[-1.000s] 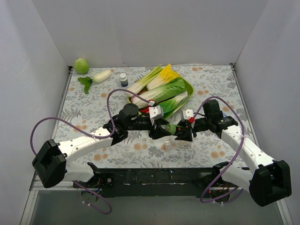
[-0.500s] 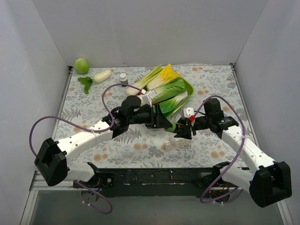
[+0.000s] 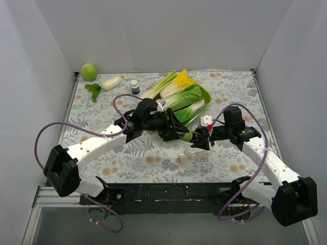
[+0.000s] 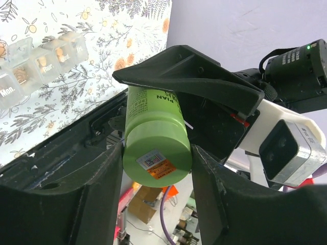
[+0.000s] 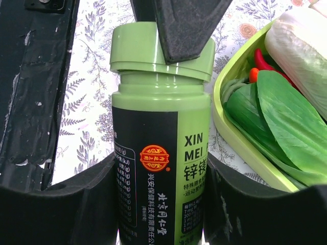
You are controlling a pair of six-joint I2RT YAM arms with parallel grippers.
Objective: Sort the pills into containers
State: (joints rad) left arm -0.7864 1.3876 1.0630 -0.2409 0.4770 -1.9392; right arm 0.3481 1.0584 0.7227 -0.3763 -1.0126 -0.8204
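Observation:
A green pill bottle [image 3: 187, 137] with a black label hangs above the table's middle, held from both ends. My right gripper [image 5: 161, 176] is shut on its body [image 5: 161, 168]. My left gripper [image 4: 157, 158] is shut on its cap end [image 4: 156, 148], where a barcode sticker shows. In the top view the left gripper [image 3: 180, 132] and right gripper [image 3: 200, 141] face each other across the bottle. The clear container strip [image 4: 41, 61] lies on the cloth below, its lids marked with days, and brownish pills [image 4: 21, 74] show in some compartments. From above, the strip [image 3: 185, 156] is just in front of the bottle.
A green tray [image 3: 208, 96] of leafy vegetables stands behind the grippers; its rim [image 5: 240, 138] is behind the bottle, with a red chilli [image 5: 263, 61] inside. At the back left are a small white bottle [image 3: 135, 86], a white radish [image 3: 111, 82] and a green fruit [image 3: 89, 71].
My left arm has swung toward the back and its wrist has turned on the bottle's cap end. The bottle and the right gripper have hardly moved.

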